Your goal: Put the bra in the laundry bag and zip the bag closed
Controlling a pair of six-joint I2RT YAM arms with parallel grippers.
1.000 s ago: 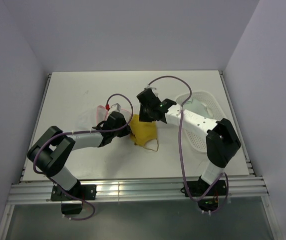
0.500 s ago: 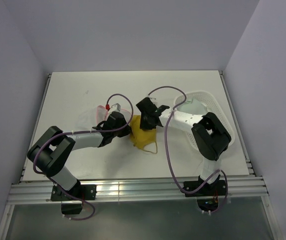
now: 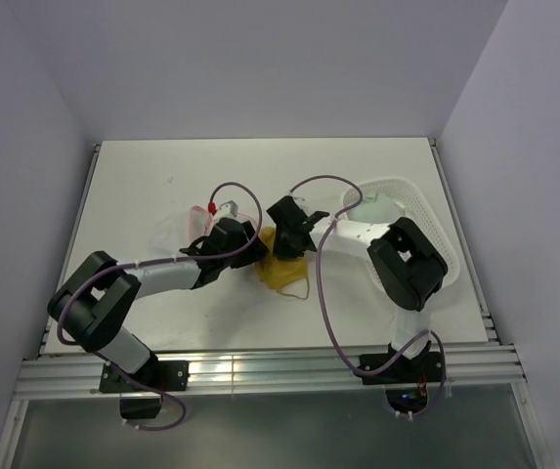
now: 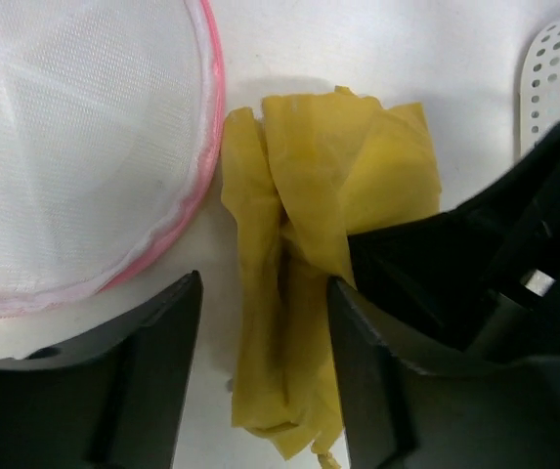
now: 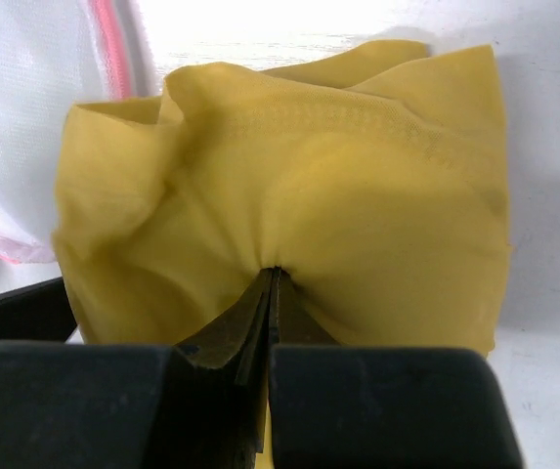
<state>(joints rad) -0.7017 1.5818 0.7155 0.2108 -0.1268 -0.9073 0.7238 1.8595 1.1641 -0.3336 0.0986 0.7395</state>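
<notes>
- Mustard-yellow cloth: the bra [image 5: 289, 186] lies crumpled on the white table [image 3: 162, 176], just beside the pink rim of the laundry bag [image 4: 74, 137] (outside it, not in it).
- Right gripper [image 5: 272, 283]: jaws clenched on a fold of the bra, the cloth puckering at the pinch.
- Left gripper [image 4: 260, 371]: jaws parted, straddling the bra's narrow end; whether either finger presses the cloth, I cannot tell.
- Perforated white basket [image 3: 426, 210]: at the table's right, apart from the bra.
</notes>
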